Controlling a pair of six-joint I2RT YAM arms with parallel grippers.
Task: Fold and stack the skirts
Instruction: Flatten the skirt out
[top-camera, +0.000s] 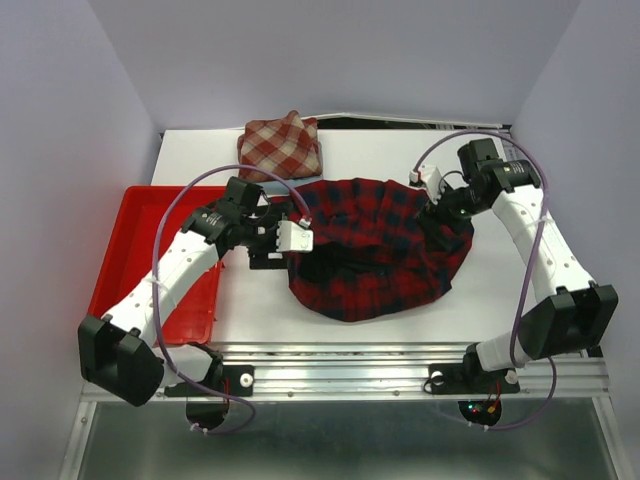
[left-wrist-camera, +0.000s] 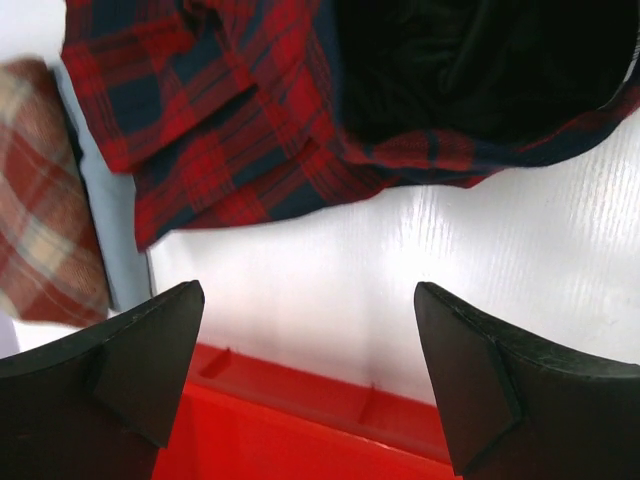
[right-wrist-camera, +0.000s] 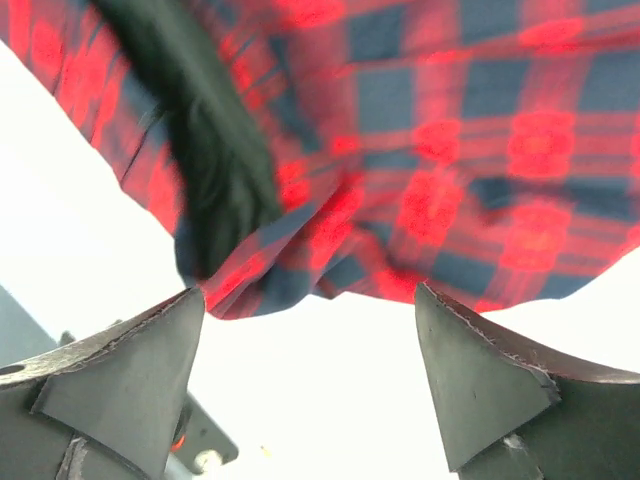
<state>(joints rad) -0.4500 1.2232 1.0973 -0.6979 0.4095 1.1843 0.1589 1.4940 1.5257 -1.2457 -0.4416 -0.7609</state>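
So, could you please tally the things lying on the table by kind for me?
Cloth skirts: 3 (large red and navy plaid skirt, folded brick-red and cream check skirt, folded light blue-grey skirt under it)
Red plastic tray: 1
Total: 4

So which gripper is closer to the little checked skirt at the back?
Left. The left gripper sits at the left edge of the plaid skirt, a little in front of the checked skirt. The right gripper is at the plaid skirt's right side, farther away.

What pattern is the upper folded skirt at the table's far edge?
The folded skirt: brick-red and cream check; top view.
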